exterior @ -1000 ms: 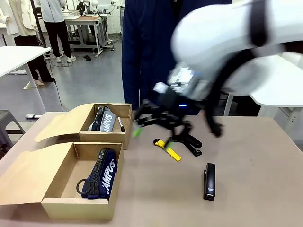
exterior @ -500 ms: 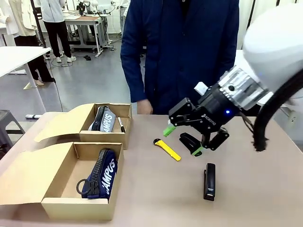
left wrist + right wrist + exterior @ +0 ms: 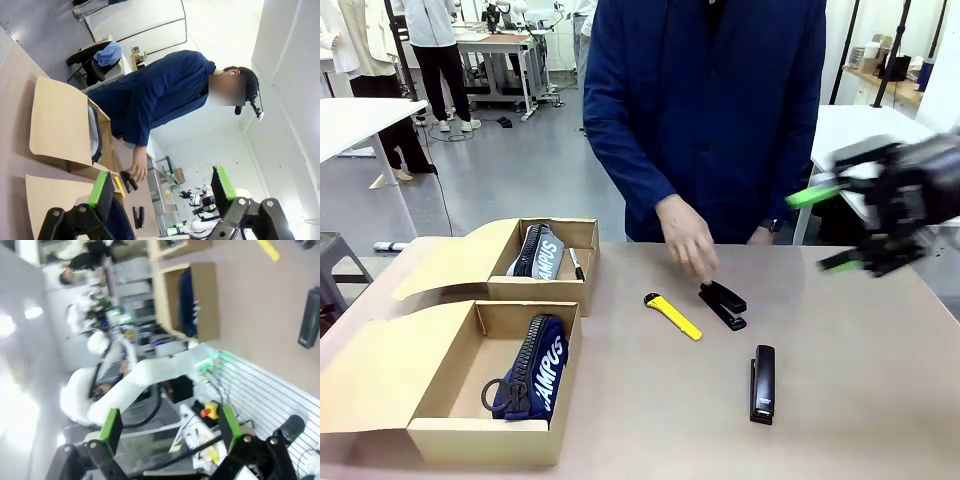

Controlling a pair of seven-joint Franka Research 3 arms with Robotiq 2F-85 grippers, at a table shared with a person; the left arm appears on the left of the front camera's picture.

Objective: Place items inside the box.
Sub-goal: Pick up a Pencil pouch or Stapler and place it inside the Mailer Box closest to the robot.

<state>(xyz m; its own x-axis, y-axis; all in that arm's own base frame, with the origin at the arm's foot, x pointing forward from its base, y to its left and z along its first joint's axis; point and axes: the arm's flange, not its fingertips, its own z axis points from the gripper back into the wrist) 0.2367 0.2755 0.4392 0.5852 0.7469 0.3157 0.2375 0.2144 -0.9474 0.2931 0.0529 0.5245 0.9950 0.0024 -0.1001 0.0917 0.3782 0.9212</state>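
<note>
Right fingers (image 3: pixel 815 195), spread wide, have swung off the tan table (image 3: pixel 860 400).

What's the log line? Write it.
right fingers open, aloft | left fingers open | hand at stapler | pouch in box

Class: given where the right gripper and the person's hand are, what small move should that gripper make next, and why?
Probably swing the right gripper over the nearer stapler. The gripper is open and empty, raised off to the right. That stapler lies free, and the person's hand hovers by the farther stapler.
</note>
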